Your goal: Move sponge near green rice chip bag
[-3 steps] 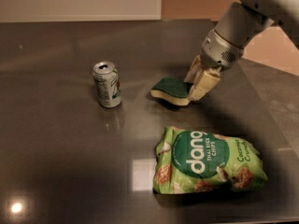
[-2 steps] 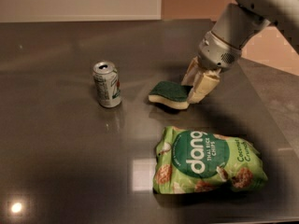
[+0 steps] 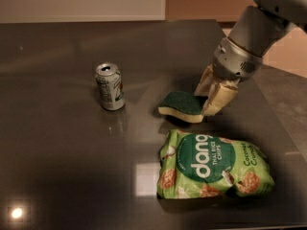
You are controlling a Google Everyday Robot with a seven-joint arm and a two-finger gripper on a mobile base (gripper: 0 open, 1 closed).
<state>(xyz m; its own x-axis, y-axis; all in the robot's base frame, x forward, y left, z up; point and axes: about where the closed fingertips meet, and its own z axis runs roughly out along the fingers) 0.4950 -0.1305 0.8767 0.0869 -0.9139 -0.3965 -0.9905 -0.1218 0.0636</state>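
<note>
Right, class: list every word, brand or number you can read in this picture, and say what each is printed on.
"dang": white, on the green rice chip bag.
"THAI RICE CHIPS": same bag, beside it.
"Coconut Crunch": bag's right side.
Soda can: print too blurred to read.
Sponge, pincer gripping its right end: no text.

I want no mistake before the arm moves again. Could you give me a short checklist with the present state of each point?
1. Gripper fingers closed on the sponge at its right end: ok.
2. Sponge near green rice chip bag, just behind it: ok.
3. Sponge resting on table: cannot tell.
4. Soda can away to the left: ok.
5. Bag lying flat: ok.
</note>
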